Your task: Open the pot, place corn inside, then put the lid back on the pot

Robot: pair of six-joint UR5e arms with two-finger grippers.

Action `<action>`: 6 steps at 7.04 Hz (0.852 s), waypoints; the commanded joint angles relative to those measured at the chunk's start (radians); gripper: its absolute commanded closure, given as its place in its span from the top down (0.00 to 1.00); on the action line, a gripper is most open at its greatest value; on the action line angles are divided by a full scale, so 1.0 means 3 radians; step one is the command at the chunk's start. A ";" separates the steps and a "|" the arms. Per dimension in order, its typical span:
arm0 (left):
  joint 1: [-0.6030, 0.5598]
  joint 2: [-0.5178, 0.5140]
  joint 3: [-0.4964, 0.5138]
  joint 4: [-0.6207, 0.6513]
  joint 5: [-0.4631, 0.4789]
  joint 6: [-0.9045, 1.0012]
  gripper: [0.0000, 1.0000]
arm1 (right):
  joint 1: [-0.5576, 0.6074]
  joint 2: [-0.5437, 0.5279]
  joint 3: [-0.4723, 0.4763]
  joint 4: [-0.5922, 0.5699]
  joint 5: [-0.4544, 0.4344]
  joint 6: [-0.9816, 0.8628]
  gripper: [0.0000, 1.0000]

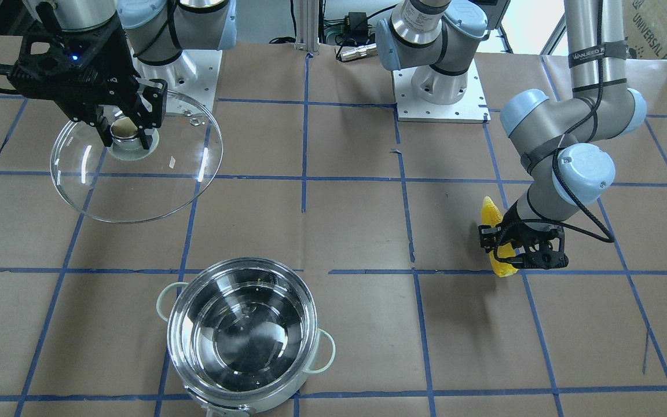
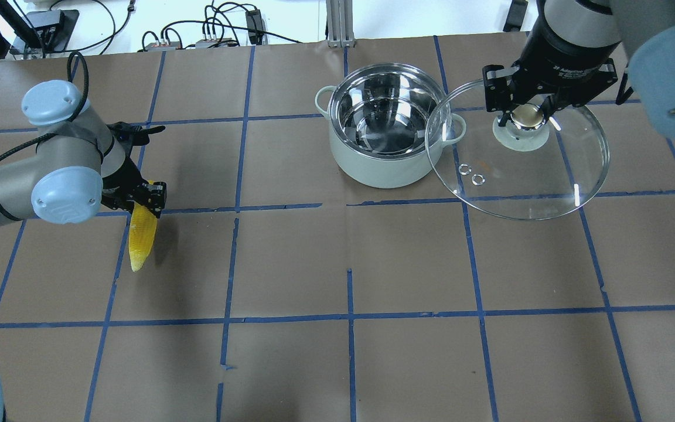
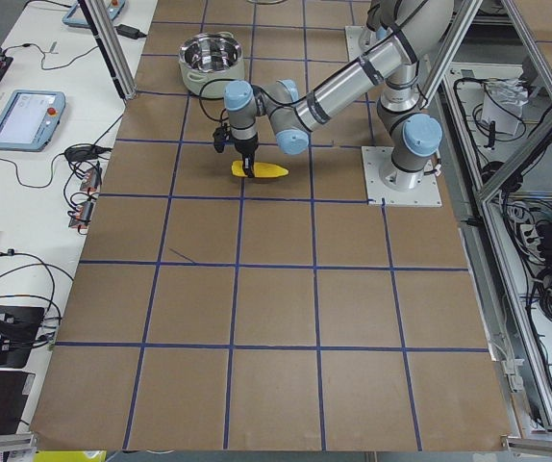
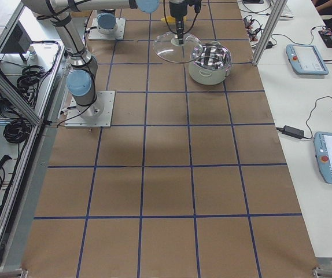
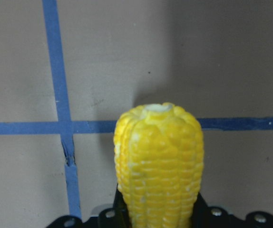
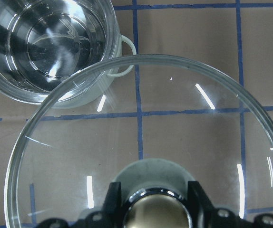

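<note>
overhead from behind looking down, front view facing back, both showing pot (image 2: 384,170), wrist cameras close

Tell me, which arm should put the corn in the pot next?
Left, probably. The left gripper grips the corn, and the pot stands open and empty. The right gripper is busy holding the lid off the pot.

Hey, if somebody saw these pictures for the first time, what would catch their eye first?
Most likely the big clear glass lid, held in the air by its knob in the right pincer, just beside the open, empty shiny pot. Next comes the bright yellow corn, gripped near one end by the left pincer, well off on the robot's left side.
</note>
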 commanded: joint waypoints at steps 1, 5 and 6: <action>-0.0438 0.0010 0.0505 -0.0564 0.0007 -0.0599 0.02 | 0.0000 0.0000 0.0000 0.0000 0.0000 0.0000 0.17; -0.1063 -0.0261 0.1462 -0.0925 -0.0344 -0.1143 0.03 | 0.0000 -0.0005 0.0000 0.0000 -0.0005 -0.0005 0.17; -0.1150 -0.0409 0.1773 -0.0930 -0.0619 -0.1164 0.03 | 0.0000 -0.0005 0.0000 0.0000 -0.0005 -0.0005 0.17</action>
